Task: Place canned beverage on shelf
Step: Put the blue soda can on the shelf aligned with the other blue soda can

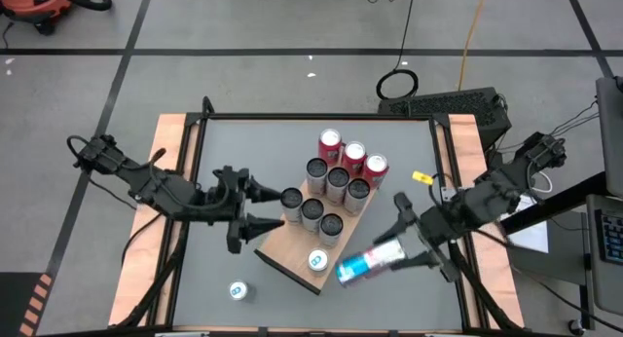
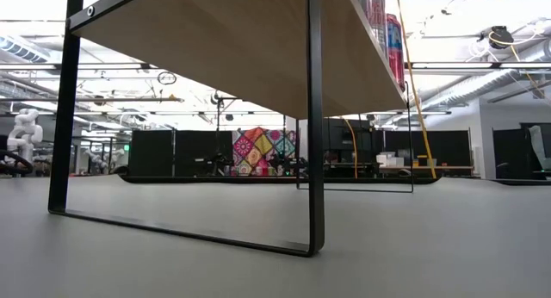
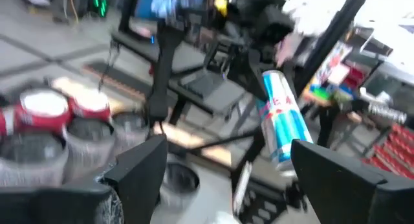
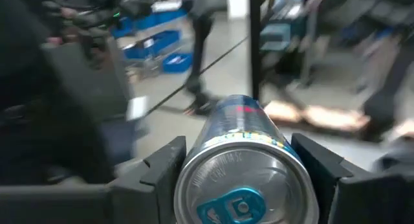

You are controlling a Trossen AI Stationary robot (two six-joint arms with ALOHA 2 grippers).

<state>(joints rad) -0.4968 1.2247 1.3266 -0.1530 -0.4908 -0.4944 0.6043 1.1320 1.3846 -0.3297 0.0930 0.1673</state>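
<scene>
The shelf (image 1: 282,247) is a light-brown wooden board on black legs (image 2: 315,160) in the middle of the table. Three red cans (image 1: 353,154), several dark cans (image 1: 338,178) and one blue-and-white can (image 1: 317,260) stand on it. My right gripper (image 1: 394,247) is shut on a blue-and-silver can (image 1: 368,263) beside the shelf's near right edge. My left gripper (image 1: 278,206) is open at the shelf's left edge, with no can between its fingertips. The held can also shows in the left wrist view (image 3: 281,117). My right gripper pinches the can's two opposite sides (image 4: 194,169) between its two fingers, near the end with the blue tab (image 4: 236,208). The fingers come from the table's right and lie along the can. The can sticks out past the fingertips toward the shelf, tilted and lifted off the table.
Another blue-and-white can (image 1: 238,291) stands on the grey tabletop near the front edge, left of the shelf. A small yellow object (image 1: 421,177) is fixed on my right arm. Bare tabletop lies behind the shelf and at the near right.
</scene>
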